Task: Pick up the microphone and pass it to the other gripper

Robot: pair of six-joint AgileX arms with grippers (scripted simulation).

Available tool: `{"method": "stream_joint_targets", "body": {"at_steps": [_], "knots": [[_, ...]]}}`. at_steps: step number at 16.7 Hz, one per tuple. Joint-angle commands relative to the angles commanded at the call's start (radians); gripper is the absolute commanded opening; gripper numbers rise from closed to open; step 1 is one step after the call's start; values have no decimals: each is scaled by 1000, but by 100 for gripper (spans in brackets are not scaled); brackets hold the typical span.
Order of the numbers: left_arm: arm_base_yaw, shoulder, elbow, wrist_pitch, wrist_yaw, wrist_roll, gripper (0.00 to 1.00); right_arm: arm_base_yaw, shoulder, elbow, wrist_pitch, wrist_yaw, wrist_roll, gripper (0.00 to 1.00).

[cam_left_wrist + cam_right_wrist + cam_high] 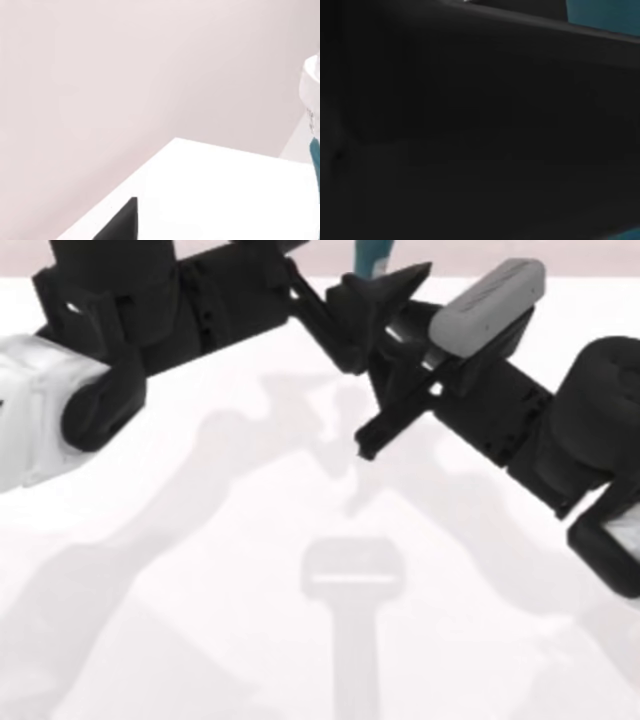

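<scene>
Only the teal handle of the microphone (375,254) shows at the top view's upper edge, raised well above the table, its lower part hidden behind black fingers. My right gripper (395,290), topped by a grey block (490,302), reaches in from the right and appears shut on the handle. My left gripper (345,328) comes from the left and sits right beside it, open. In the left wrist view the microphone (315,150) stands at the frame's edge, white head up, far from the one visible finger (122,225). The right wrist view is dark, with a teal patch (605,12).
The white table (200,590) lies far below both arms and carries only their shadows. In the left wrist view a corner of the table (215,190) meets a pale pink wall (125,75).
</scene>
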Motion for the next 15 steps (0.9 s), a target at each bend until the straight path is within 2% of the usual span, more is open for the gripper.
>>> {"method": "stream_joint_targets", "body": {"at_steps": [9,15], "knots": [[0,0,0,0,0,0,2,0,0,0,0,0,0,0],[0,0,0,0,0,0,0,0,0,0,0,0,0,0]]}}
